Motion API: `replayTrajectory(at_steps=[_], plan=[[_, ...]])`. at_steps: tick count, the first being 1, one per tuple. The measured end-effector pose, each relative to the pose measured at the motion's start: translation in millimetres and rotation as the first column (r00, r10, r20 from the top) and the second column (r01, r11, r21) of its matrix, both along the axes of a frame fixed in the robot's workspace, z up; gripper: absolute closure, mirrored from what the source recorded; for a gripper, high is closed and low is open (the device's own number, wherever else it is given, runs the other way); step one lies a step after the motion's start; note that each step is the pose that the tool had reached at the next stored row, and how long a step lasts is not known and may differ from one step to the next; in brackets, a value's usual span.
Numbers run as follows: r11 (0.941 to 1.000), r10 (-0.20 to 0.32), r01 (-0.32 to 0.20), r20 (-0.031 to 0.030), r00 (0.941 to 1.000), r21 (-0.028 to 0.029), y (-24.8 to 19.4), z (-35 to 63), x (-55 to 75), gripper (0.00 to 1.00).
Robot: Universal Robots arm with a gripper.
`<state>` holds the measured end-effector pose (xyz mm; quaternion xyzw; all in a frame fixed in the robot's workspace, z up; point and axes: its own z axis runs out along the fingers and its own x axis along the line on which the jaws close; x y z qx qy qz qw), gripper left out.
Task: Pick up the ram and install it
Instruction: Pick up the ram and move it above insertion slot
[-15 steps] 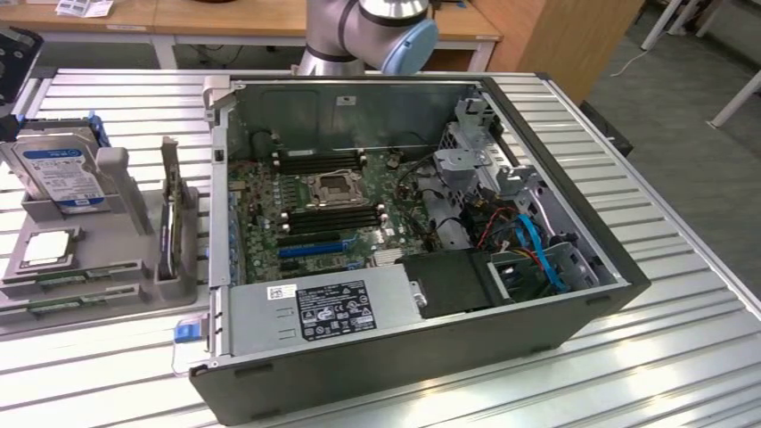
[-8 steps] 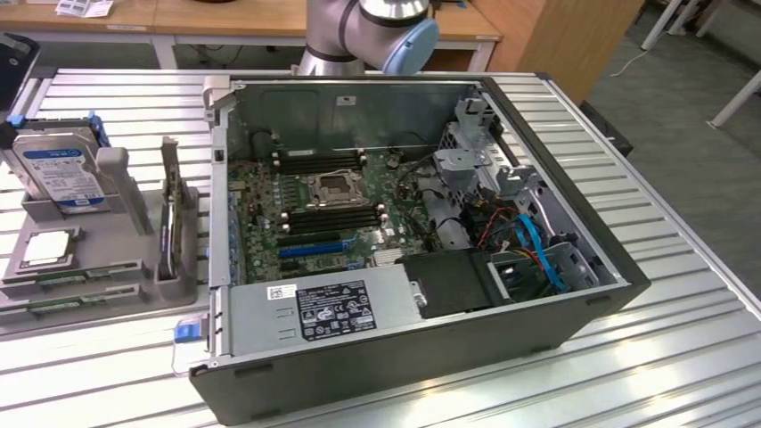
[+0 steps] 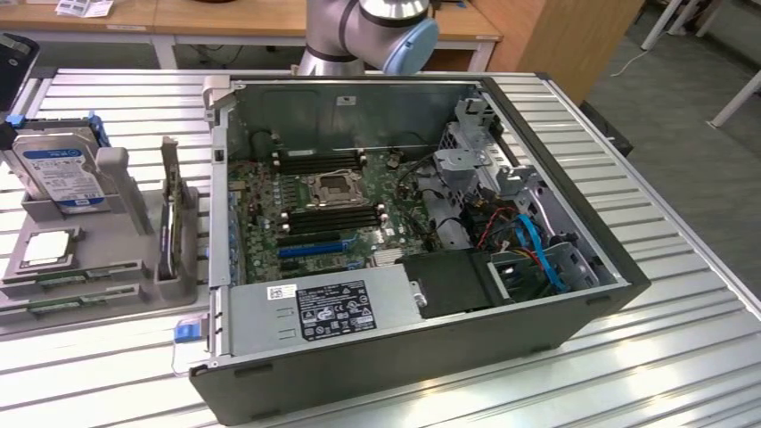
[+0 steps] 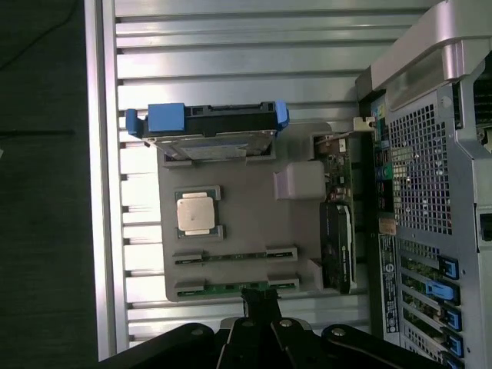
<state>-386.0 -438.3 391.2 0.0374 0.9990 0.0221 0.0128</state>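
Observation:
Two ram sticks lie in slots of a grey parts holder [image 3: 119,267] left of the open computer case [image 3: 416,357]. One ram stick [image 3: 71,275] [image 4: 234,256] lies beside the other ram stick [image 3: 66,303] [image 4: 223,289], which shows green. In the wrist view my gripper [image 4: 261,301] hangs high over the holder with its dark fingers together, their tip lined up with the green stick's end, and nothing is held. Black memory slots [image 3: 339,218] flank the CPU socket [image 3: 330,187] on the motherboard. The arm's elbow [image 3: 380,27] shows behind the case.
The holder also carries a hard drive with blue rails [image 3: 53,169] [image 4: 207,123], a square silver CPU [image 3: 48,248] [image 4: 194,213] and an upright expansion card [image 3: 176,214] [image 4: 338,246]. The slatted metal table [image 3: 666,267] surrounds everything. A power supply [image 3: 327,308] fills the case's near side.

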Motion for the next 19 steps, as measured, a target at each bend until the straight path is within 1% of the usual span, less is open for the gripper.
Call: replayTrajectory(at_steps=[6,11,15,19], plan=[[1.0000,0.003,-0.003,0.0001,1.0000,0.0000,0.0,0.0,0.0,0.90],[0.9998,0.020,-0.020,0.0000,0.9998,-0.0001,0.0,0.0,0.0,0.90],[0.9983,0.058,-0.058,0.0000,0.9983,0.0000,0.0,0.0,0.0,0.90],[0.9936,0.113,-0.113,-0.0001,0.9936,0.0000,0.0,0.0,0.0,0.90]])
